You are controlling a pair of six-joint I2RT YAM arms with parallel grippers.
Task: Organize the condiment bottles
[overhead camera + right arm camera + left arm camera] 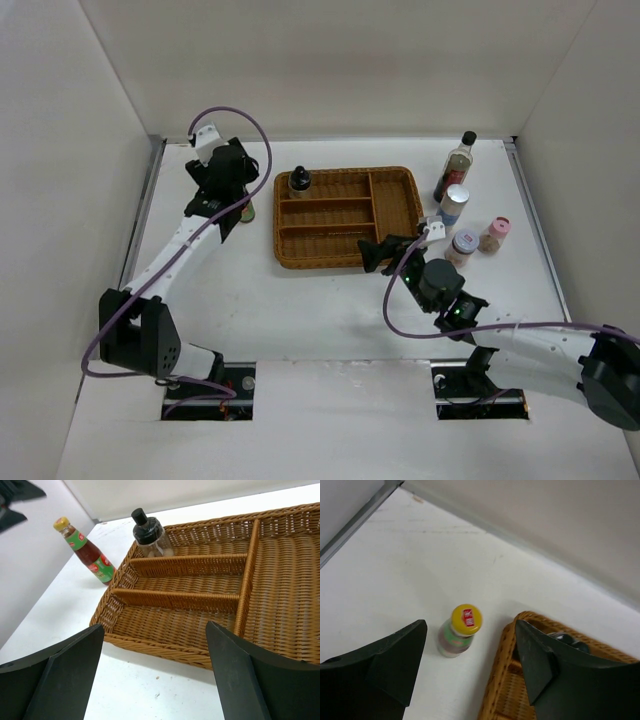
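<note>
Both pairs of jaws stand wide apart and hold nothing. Nearest, the right gripper (pixel 372 254) hovers at the near rim of the wicker tray (pixel 330 264), at about its 5 o'clock, aimed across the weave. From that pose I judge it is waiting out of the way rather than reaching.

Beyond it, between the tray's 4 and 2 o'clock, four containers stand upright on the table (pixel 330 320). Near to far they are the white-lidded jar (pixel 463 245), the pink-lidded shaker (pixel 495 234) just beside it, the blue-white cylinder (pixel 454 203), and the tall dark-sauce bottle (pixel 456 167). They are on the right arm's side, so they are probably its share.

At the tray's 9 o'clock the left gripper (pixel 470 630) hangs above the yellow-capped bottle (pixel 455 642). The bottle stands upright on the table just beside the rim, framed between the fingers (pixel 395 660) but untouched. That looks like the line-up for a straddling grasp.

Farthest, the squat black-capped bottle (pixel 147 532) sits in the far slot at the tray's 11 o'clock corner. This suggests the tray is where the others belong.
</note>
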